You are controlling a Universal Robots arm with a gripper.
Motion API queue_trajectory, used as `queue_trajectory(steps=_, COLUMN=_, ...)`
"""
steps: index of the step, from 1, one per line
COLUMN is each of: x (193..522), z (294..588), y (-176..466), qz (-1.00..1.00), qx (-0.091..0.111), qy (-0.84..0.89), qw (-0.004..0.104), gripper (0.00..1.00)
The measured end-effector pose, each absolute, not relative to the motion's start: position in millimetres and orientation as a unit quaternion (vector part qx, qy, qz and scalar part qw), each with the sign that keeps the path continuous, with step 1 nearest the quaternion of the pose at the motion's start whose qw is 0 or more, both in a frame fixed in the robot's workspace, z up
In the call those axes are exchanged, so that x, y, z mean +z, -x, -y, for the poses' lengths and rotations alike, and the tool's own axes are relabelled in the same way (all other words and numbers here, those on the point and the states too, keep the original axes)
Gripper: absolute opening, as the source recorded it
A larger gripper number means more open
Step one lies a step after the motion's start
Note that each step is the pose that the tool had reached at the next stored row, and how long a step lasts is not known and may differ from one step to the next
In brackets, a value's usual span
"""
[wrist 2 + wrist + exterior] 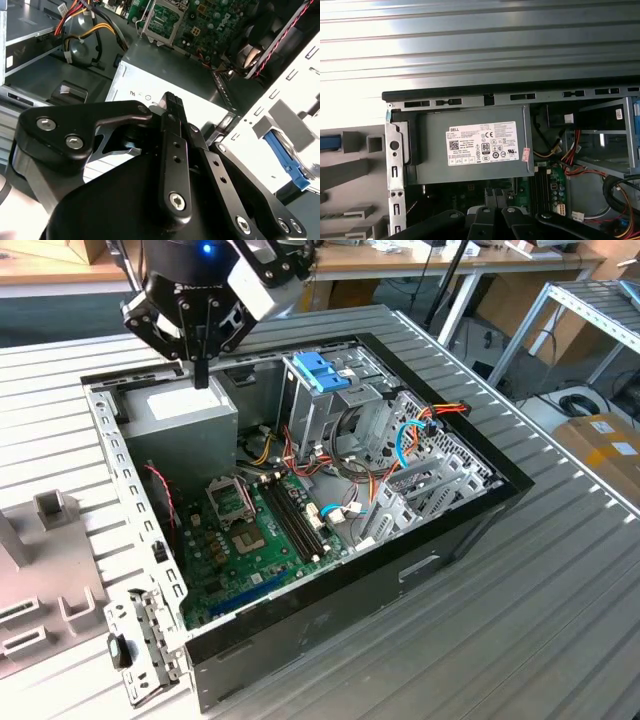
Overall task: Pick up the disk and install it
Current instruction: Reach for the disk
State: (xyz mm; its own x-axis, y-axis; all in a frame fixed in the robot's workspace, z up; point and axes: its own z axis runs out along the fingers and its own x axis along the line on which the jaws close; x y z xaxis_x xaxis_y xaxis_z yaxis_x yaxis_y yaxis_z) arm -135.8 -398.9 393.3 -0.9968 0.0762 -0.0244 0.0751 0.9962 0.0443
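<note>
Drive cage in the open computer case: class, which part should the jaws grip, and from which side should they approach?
Likely the blue handle, from straight above: it stands proud atop the drive cage, while cables crowd the cage's side.

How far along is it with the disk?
Barely started. The gripper hangs shut and empty above the power supply in the open case. The blue-edged piece in the rack outside, likely the disk, is not yet picked up; pickup and fitting remain.
</note>
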Motion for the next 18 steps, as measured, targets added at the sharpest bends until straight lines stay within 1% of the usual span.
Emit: queue_trajectory(steps=18, x=393, z=399, y=148, qz=-0.999, qx=0.022, qy=-0.038, qw=0.013, gripper=0.1)
